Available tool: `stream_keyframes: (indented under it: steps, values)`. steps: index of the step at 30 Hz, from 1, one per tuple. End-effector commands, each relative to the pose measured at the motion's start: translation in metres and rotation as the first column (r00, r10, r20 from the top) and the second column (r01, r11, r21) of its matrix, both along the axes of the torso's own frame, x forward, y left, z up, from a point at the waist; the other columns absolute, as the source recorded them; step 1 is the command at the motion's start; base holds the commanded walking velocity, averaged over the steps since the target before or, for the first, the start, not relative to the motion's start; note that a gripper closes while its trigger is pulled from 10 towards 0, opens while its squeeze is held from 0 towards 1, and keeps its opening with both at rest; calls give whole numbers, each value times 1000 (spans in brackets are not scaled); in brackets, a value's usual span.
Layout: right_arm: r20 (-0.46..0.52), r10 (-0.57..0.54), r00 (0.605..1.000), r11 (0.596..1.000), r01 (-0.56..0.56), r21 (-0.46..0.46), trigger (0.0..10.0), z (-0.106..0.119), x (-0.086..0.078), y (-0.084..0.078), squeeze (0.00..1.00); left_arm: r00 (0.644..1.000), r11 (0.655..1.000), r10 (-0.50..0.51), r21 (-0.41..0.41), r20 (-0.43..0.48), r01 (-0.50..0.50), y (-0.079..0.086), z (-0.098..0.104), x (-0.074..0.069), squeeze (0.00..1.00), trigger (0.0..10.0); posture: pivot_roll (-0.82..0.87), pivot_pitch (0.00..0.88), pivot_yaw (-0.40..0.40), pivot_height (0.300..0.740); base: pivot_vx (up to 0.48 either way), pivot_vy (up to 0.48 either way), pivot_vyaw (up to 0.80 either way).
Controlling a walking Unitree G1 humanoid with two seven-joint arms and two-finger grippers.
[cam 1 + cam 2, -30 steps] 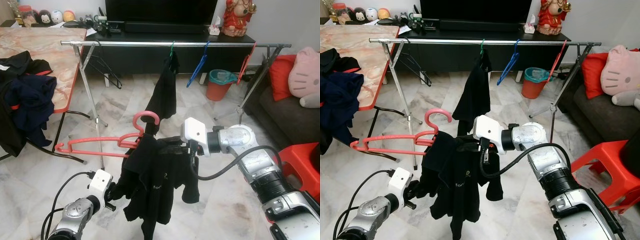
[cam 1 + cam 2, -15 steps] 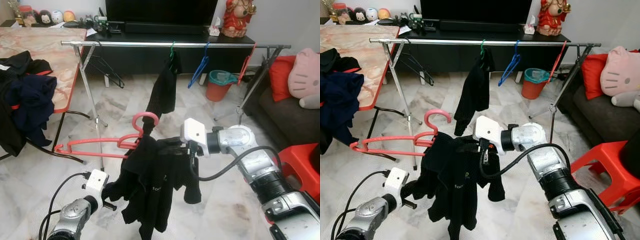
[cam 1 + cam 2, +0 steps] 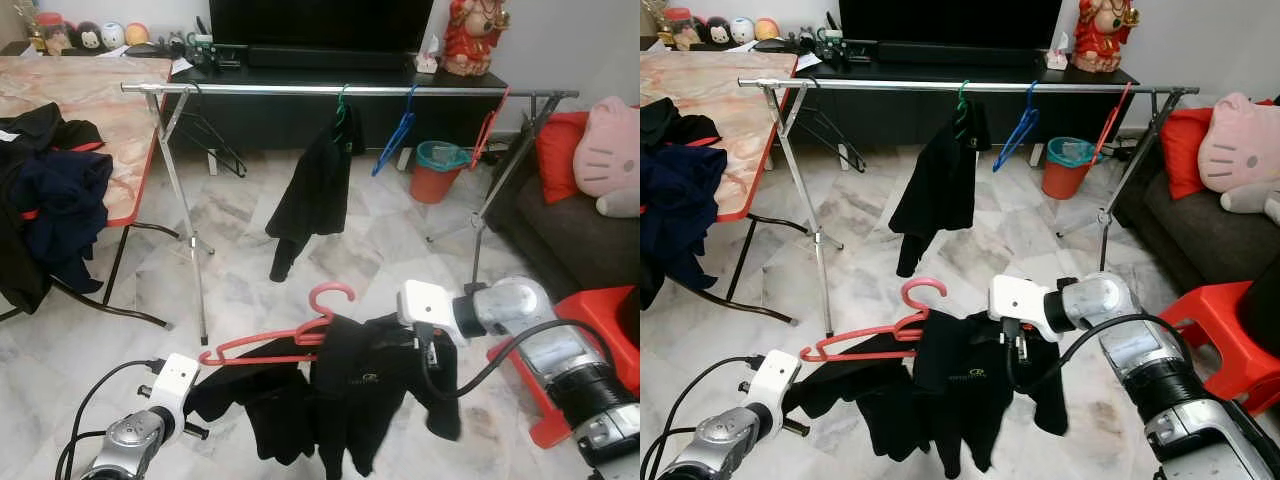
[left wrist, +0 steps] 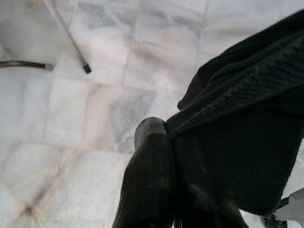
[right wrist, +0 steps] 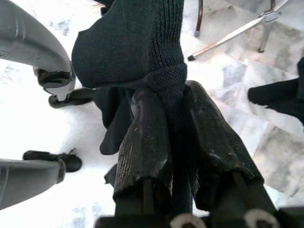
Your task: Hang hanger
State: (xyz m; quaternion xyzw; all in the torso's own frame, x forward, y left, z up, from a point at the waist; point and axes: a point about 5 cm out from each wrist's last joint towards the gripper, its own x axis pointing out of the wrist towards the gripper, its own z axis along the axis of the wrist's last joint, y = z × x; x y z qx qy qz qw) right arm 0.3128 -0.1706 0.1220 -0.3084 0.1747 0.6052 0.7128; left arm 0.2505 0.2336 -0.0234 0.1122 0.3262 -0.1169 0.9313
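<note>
So your right gripper [image 5: 173,137] is clamped on the black shirt [image 3: 365,385], and your left gripper [image 4: 166,156] pinches its sleeve, spreading it over the pink hanger [image 3: 290,340], low and well short of the rail [image 3: 350,90].

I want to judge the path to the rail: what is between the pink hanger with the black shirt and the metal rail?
In the left eye view, bare marble floor separates the pink hanger from the metal rail; a hung black garment dangles there.
</note>
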Motion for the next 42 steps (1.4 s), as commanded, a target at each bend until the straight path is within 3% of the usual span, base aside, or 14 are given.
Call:
stream_keyframes:
  steps: [1,4,9,14,19,20,21,22,23,35,37,41,42]
  values:
    - [17,-31,999,999,30,17,0,7,0,-14,0,994,994,79,76,-79,-73,18,-8,-12,0,0,-75,0,-95,740,0,0,0]
    - [0,-35,999,998,35,43,0,9,-2,-16,0,991,991,105,95,-80,-97,21,-8,-12,0,0,-75,0,-93,740,0,0,0]
    - [-23,-20,1000,999,19,-45,0,2,-7,-27,0,984,980,166,123,-70,-157,28,-5,-10,0,0,-76,0,-92,740,0,0,0]
    - [7,-19,1000,968,20,-251,0,-11,-9,-44,0,974,967,220,145,-55,-210,35,-1,-7,0,0,-77,0,-93,740,0,0,0]
    - [54,-39,998,961,52,-271,0,-12,-5,-43,0,972,968,230,111,-38,-225,35,3,-2,0,0,-76,0,-94,740,0,0,0]
    - [97,-54,994,955,80,-285,0,-13,-1,-42,0,977,975,209,79,-26,-207,32,6,2,0,4431,-75,0,-95,740,0,0,0]
    - [118,-62,991,953,94,-288,0,-13,1,-41,0,980,978,200,66,-16,-198,30,8,4,0,4431,-75,0,-95,740,0,0,0]
    - [133,-71,989,952,107,-286,0,-13,2,-41,0,982,981,186,61,-7,-186,29,9,6,0,9451,-75,0,-96,740,0,0,0]
    - [145,-78,986,953,117,-280,0,-13,3,-40,0,986,984,169,60,-3,-169,28,10,7,0,10000,-74,0,-96,740,0,0,0]
    - [250,-169,953,953,223,-206,0,-18,13,-29,0,1000,998,-26,56,-13,27,14,17,15,0,10000,-74,0,-95,740,0,0,0]
    - [245,-156,957,952,212,-221,0,-21,11,-28,0,999,999,-33,37,-8,33,13,19,17,0,10000,-74,0,-96,740,0,0,0]
    - [205,-134,970,953,182,-242,0,-32,5,-22,0,997,998,-32,-50,63,35,8,36,32,0,10000,-72,0,-98,740,0,0,0]
    - [187,-135,973,950,181,-256,0,-37,2,-21,0,991,994,-68,-83,111,77,2,47,40,0,10000,-70,0,-98,740,0,0,0]
